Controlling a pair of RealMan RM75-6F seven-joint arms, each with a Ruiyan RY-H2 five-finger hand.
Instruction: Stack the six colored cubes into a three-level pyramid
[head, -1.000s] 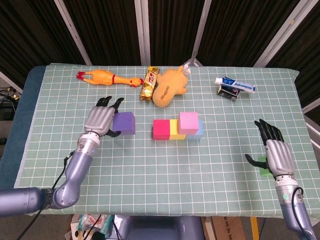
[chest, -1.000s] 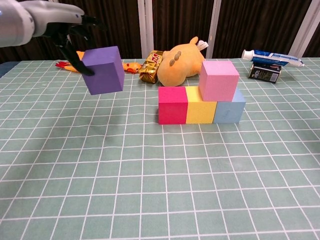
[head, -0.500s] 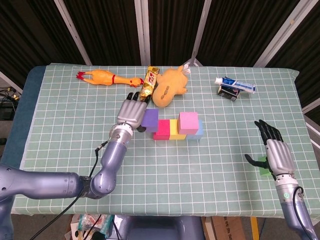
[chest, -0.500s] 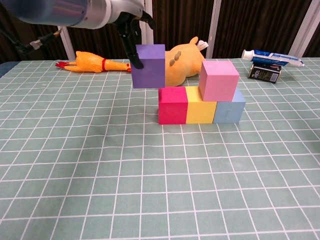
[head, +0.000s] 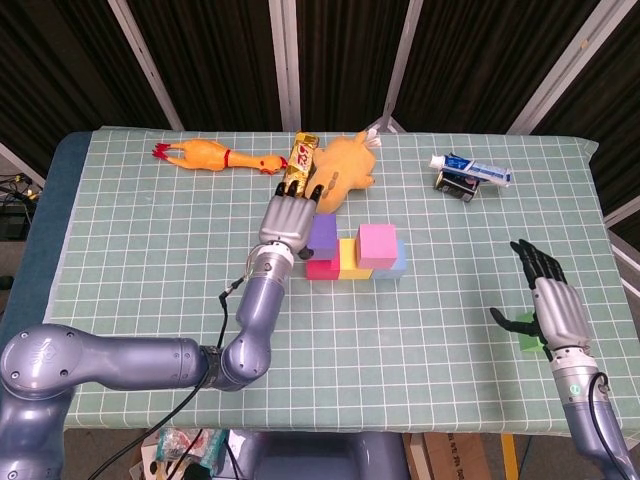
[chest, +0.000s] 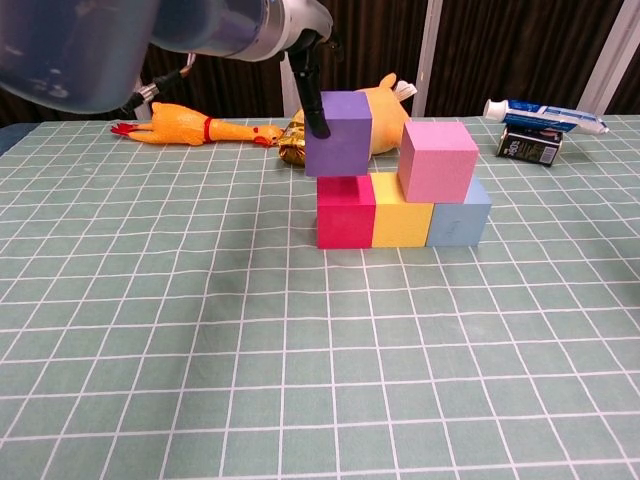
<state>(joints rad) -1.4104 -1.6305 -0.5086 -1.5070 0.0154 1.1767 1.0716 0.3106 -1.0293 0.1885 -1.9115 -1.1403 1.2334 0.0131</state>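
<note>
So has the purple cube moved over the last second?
Yes. The purple cube, held by the left robot hand, has travelled right across the table and now sits just above the red cube.

- A desk (head: 120, 250) carries everything, covered by a green mat with a white grid.
- A yellow rubber chicken (head: 212, 155) with a red head and red feet lies on its side near the desk's far edge, toward the left.
- A gold-wrapped candy bar (head: 298, 165) lies right of the chicken, its long side running toward the far edge.
- A yellow-orange plush toy (head: 345, 170) lies just beside the candy bar, on its right.
- A white and blue toothpaste tube (head: 472, 168) rests across the top of a small dark box (head: 456, 185) at the far right.
</note>
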